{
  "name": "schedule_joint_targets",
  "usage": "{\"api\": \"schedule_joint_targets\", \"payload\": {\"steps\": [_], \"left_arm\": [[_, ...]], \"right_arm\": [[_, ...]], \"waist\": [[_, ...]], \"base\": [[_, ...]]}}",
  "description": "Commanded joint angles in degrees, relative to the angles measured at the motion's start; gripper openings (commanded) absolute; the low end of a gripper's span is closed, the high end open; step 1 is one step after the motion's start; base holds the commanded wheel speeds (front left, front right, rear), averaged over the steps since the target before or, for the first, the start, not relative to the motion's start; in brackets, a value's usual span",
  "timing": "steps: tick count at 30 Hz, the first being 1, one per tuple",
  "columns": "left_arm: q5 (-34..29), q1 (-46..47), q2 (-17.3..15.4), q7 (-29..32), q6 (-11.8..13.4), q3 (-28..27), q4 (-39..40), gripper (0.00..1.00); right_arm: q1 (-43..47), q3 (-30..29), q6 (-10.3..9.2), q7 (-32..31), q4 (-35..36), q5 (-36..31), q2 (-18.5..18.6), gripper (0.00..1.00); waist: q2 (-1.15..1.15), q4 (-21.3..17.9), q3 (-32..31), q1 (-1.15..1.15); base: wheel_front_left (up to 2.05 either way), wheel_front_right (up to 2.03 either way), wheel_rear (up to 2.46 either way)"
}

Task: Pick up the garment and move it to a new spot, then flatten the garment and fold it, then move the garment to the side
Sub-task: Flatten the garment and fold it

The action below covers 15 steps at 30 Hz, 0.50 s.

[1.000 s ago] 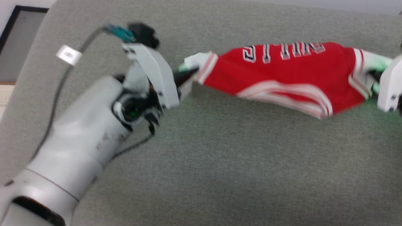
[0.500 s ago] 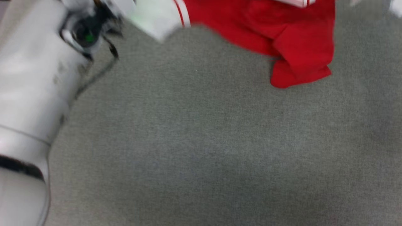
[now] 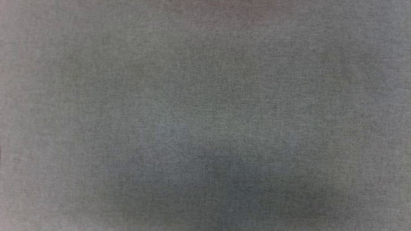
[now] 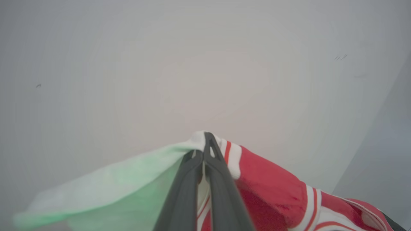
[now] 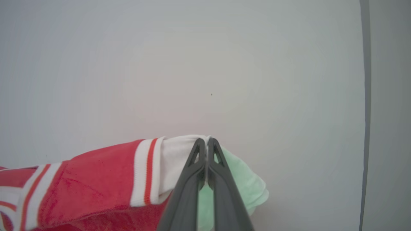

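Observation:
In the left wrist view my left gripper (image 4: 205,141) is shut on a white sleeve of the garment (image 4: 269,186), a red jersey with white-and-red striped trim that trails off to the lower right. The sleeve cloth left of the fingers looks pale green. In the right wrist view my right gripper (image 5: 205,144) is shut on the other white sleeve, and the red body of the garment (image 5: 96,176) hangs away to the lower left. Both grippers hold the cloth up in front of a pale wall.
The head view looks down on a grey woven fabric surface (image 3: 205,115) with a faint shadow in its lower middle. Behind the held cloth stands a plain pale wall (image 5: 205,64), with a dark vertical edge (image 5: 366,96) at the right of the right wrist view.
The head camera has swung down, so the arms and the garment have slid up and out of its picture. Only the grey fabric surface remains there.

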<state>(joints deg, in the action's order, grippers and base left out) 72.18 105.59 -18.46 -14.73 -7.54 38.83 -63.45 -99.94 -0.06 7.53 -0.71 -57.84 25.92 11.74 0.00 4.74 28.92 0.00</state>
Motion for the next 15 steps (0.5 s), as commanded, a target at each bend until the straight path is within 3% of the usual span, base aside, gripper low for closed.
{"api": "schedule_joint_targets", "payload": {"steps": [1,7,15], "left_arm": [[0.35,0.67,0.00,-0.48,0.10,-2.17,-0.04,0.00],[-0.32,-4.39,0.76,-0.08,0.10,-2.72,2.92,0.00],[6.18,-22.08,-2.83,12.17,0.09,2.00,11.77,0.00]], "right_arm": [[-1.95,-1.02,-0.08,1.63,-2.12,-1.32,-0.36,0.00],[-0.50,0.69,-0.08,1.52,-4.85,-2.54,-0.16,0.00],[13.95,8.77,-0.08,-4.86,0.03,4.88,2.73,0.00]], "waist": [[0.00,-0.23,-0.58,0.00],[0.00,0.37,-1.69,0.00],[0.00,1.18,-6.32,0.00]], "base": [[0.00,0.00,0.00],[0.00,0.00,0.00],[0.00,0.00,0.00]]}}
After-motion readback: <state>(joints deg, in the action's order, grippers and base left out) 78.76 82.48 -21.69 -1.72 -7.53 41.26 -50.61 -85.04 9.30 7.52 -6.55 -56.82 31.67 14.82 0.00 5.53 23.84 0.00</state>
